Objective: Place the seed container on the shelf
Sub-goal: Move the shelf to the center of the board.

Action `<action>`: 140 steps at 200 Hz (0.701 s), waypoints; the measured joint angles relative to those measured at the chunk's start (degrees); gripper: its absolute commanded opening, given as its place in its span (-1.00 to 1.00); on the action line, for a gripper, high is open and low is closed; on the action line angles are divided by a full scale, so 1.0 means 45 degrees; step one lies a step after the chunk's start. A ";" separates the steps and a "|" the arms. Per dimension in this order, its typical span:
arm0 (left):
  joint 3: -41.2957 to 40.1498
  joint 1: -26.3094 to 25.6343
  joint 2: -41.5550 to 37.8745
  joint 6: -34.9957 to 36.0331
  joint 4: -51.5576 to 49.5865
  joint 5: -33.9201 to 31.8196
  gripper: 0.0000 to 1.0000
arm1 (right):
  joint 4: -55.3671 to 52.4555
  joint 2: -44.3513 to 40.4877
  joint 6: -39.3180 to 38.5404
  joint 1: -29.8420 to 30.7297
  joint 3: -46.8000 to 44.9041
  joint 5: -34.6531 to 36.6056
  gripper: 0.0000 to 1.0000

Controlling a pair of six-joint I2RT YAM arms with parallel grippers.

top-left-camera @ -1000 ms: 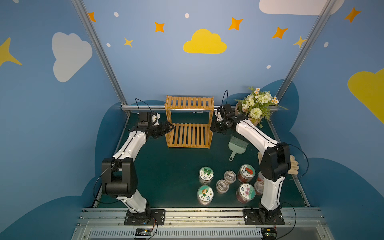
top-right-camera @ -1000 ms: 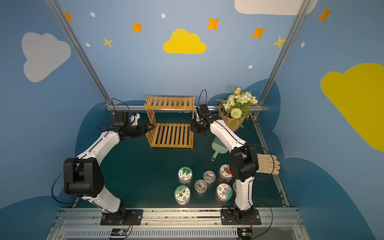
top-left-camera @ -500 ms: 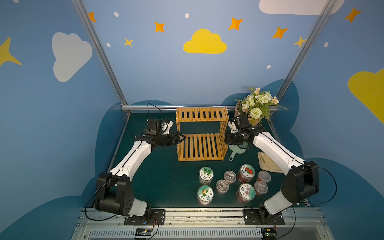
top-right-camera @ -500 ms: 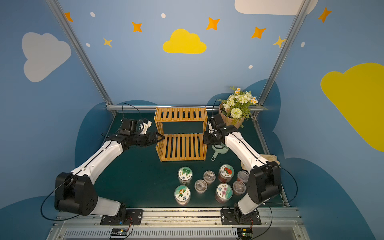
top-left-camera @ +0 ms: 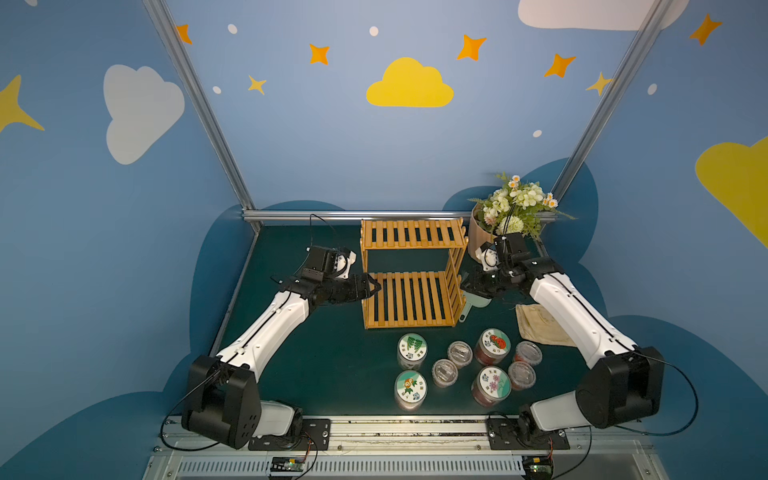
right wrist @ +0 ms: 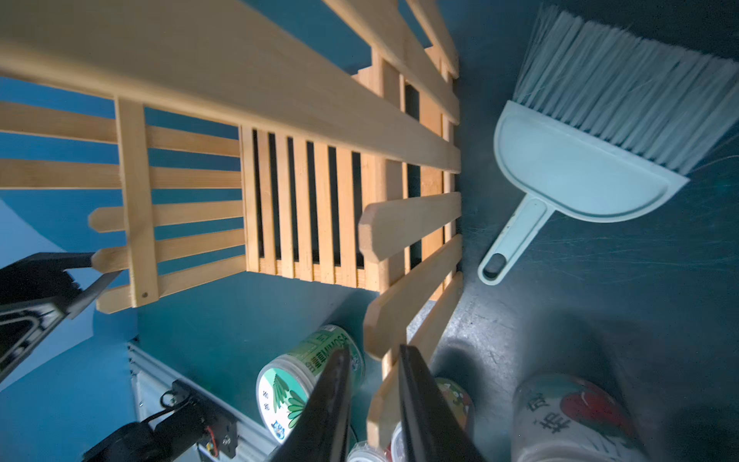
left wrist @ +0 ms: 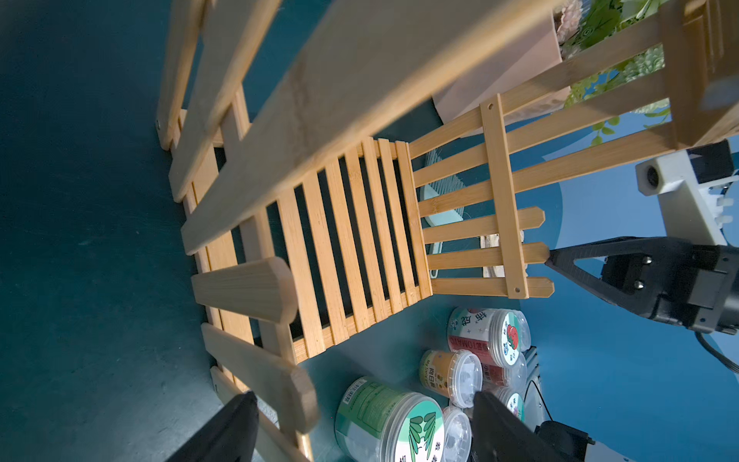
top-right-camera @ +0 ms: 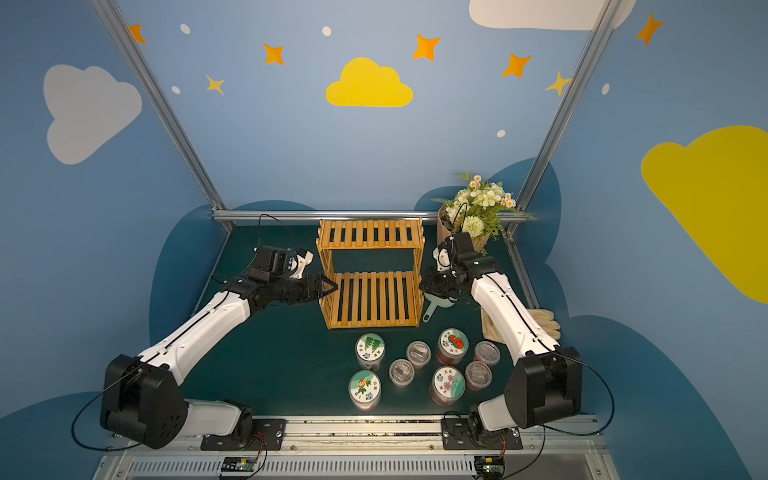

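The right claw (right wrist: 374, 352) is clamped on a thin side slat of the shelf (top-left-camera: 411, 245), probably to steady the light rack before loading. Across the shelf from it, the left claw (left wrist: 364, 396) stands wide open, a slat just inside one finger, unpinched. The shelf is smooth orange-tan wood, with flat round-ended slats and gaps between them. The seed containers (top-left-camera: 412, 347), squat round plastic jars with pictured lids, sit on the dark tabletop (top-left-camera: 324, 357) near the right claw, none gripped
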 measured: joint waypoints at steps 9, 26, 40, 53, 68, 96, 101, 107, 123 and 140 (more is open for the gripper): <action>0.0000 0.0000 0.0029 -0.0053 0.0034 -0.0005 0.72 | -0.0019 0.0068 -0.0029 0.0005 0.0000 -0.0364 -0.43; 0.0010 -0.0015 0.0199 -0.0097 0.0112 0.0010 0.71 | -0.0063 0.0228 -0.0073 0.0010 0.0000 -0.0777 -0.43; 0.0053 -0.0044 0.0418 -0.0155 0.0117 0.0000 0.71 | -0.0083 0.0311 -0.0097 0.0010 0.0000 -0.0918 -0.40; 0.0151 -0.0053 0.0578 -0.0272 0.0087 -0.0029 0.71 | -0.0083 0.0311 -0.0092 0.0000 0.0000 -0.0971 -0.35; 0.0209 -0.0073 0.0607 -0.0393 0.0039 -0.0131 0.73 | -0.0058 0.0311 -0.0097 0.0000 -0.0019 -0.0986 -0.35; 0.0117 -0.0126 0.0340 -0.0554 -0.0063 -0.0695 0.84 | -0.0083 0.0311 -0.0092 -0.0044 -0.0107 -0.0991 -0.29; 0.0019 -0.0131 0.0160 -0.0573 -0.0073 -0.0884 0.85 | -0.0083 0.0311 -0.0087 -0.0049 -0.0117 -0.0986 -0.29; -0.0083 -0.0131 -0.0049 -0.0612 -0.0121 -0.1069 0.86 | -0.0087 0.0301 -0.0078 -0.0049 -0.0121 -0.0981 -0.27; -0.0476 -0.0126 -0.0738 -0.0612 -0.0102 -0.1520 0.88 | -0.0107 0.0233 -0.0063 -0.0068 -0.0194 -0.0937 -0.23; -0.0588 -0.0117 -0.1219 -0.0573 -0.0136 -0.1860 0.88 | -0.0092 -0.0083 0.0010 -0.0102 -0.0466 -0.0884 -0.16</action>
